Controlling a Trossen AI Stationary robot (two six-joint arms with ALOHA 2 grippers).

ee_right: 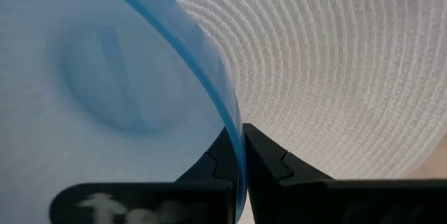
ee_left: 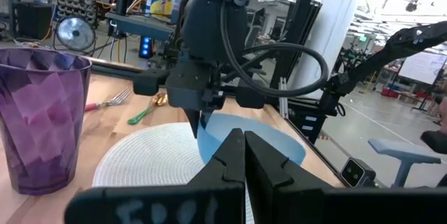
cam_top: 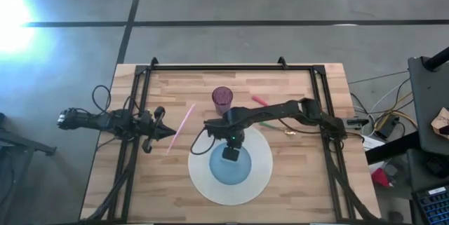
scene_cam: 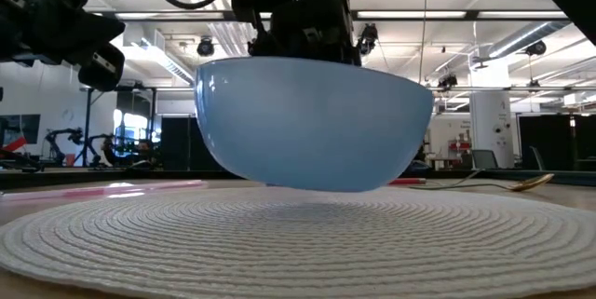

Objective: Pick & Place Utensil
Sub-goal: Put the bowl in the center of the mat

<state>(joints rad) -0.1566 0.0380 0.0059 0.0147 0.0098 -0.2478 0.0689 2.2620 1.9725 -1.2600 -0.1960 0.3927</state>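
Right wrist view: right gripper (ee_right: 239, 155) pinches blue bowl (ee_right: 105, 77) rim; no legible writing.

Glossy plastic bowl (scene_cam: 313, 122), ribbed woven placemat (scene_cam: 298, 243)

The right tool (cam_top: 231, 152) and its arm span the mat (cam_top: 259, 183) centre, blocking the way over the bowl (cam_top: 230, 169). The cup (cam_top: 222, 99) stands just behind that arm. The pink straw (cam_top: 181, 128) lies on open surface (cam_top: 168, 183) between the left tool (cam_top: 170, 133) and the mat. The fork (cam_top: 258, 101) and a green spoon (cam_top: 266, 122) crowd the right side. The mat's near rim is bare.
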